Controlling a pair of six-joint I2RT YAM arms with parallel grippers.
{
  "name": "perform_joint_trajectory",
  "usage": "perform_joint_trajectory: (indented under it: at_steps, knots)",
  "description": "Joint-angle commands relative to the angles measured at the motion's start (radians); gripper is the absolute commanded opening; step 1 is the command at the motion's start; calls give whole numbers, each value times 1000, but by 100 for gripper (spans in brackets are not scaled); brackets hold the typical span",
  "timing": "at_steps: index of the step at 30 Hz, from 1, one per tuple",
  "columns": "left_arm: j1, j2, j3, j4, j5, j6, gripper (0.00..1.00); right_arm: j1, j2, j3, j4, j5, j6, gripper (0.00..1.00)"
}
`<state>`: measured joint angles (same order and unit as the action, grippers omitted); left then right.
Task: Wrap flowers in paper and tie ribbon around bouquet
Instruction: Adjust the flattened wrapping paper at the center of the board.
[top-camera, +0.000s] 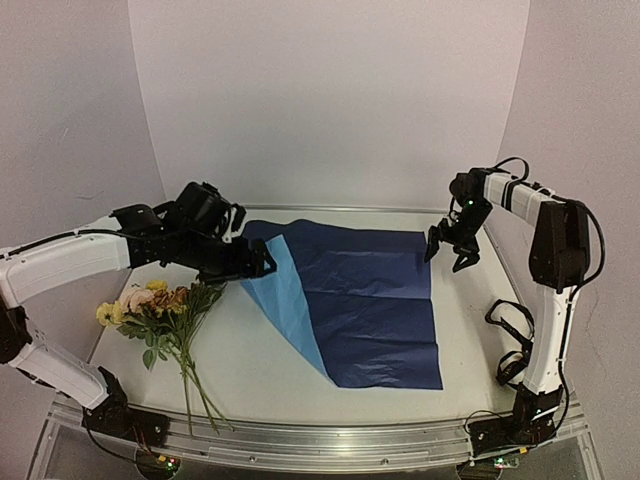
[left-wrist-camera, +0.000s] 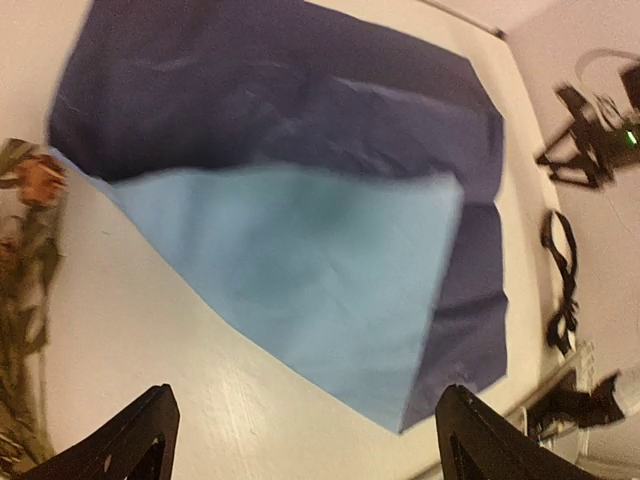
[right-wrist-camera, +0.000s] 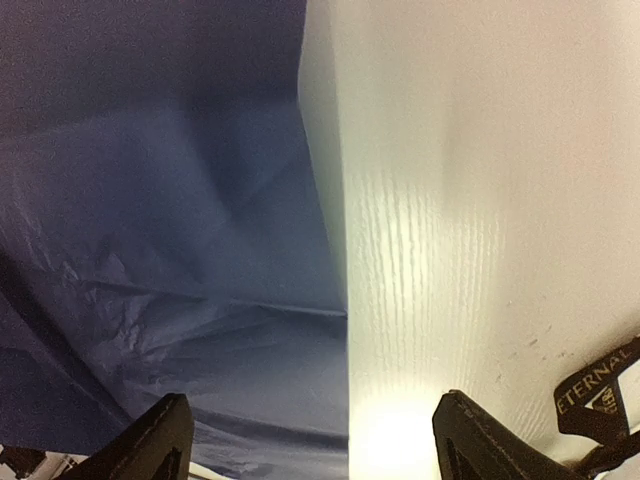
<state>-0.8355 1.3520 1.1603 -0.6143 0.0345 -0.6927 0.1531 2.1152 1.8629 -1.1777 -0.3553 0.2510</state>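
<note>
My left claw (top-camera: 262, 268) hangs with its jaws spread wide and nothing between them, just above the left edge of the paper (top-camera: 375, 310). In my left wrist view both dark fingertips (left-wrist-camera: 140, 430) sit at the bottom corners with only sheet and table between them. My right claw (top-camera: 448, 252) is spread apart and empty too, poised over the paper's far right corner. From that wrist the sheet's edge runs up the middle of the view, with dark blue on one side and bare white table (top-camera: 250, 380) on the other.

The paper lies flat across the middle of the table, dark side up. Its left part is folded over, showing a light-blue wedge (top-camera: 290, 300) under my left claw.

The flowers (top-camera: 150, 300) lie on the table to the left, just beside the folded edge. The yellow, pink and orange blooms are near my left arm and the thin stems point toward the near rim. They are unwrapped.

The ribbon (right-wrist-camera: 600, 400), black with pale lettering, lies loose on the right side of the table by my right arm, well apart from the flowers.
</note>
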Motion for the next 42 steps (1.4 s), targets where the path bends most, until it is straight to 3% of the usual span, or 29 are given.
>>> perform_joint_trajectory:
  at_steps: [1, 6, 10, 15, 20, 30, 34, 36, 40, 42]
  knots:
    - [136, 45, 69, -47, -176, 31, 94, 13, -157, -73, -90, 51, 76, 90]
    - [400, 207, 129, 101, 10, 80, 95, 122, -295, -315, 83, -58, 235, 92]
    - [487, 362, 240, 65, 163, 101, 90, 247, -342, -402, 125, -21, 324, 91]
    - [480, 321, 89, 47, 232, 39, 80, 329, -487, -615, 213, 30, 440, 90]
    - [431, 180, -99, 26, 209, -23, 78, 379, -632, -839, 315, 89, 517, 90]
    - [275, 66, -261, -17, 77, -153, 69, 417, -806, -1166, 538, 131, 683, 94]
    - [246, 79, -296, 21, 89, -168, 52, 433, -834, -1231, 581, 160, 716, 94]
    - [214, 90, -302, 62, 108, -190, 36, 434, -854, -1250, 575, 181, 722, 94]
    - [92, 163, -274, 134, 147, -253, 10, 434, -898, -1244, 460, 264, 690, 94]
    - [35, 204, -251, 161, 153, -295, 3, 434, -917, -1252, 420, 309, 680, 95]
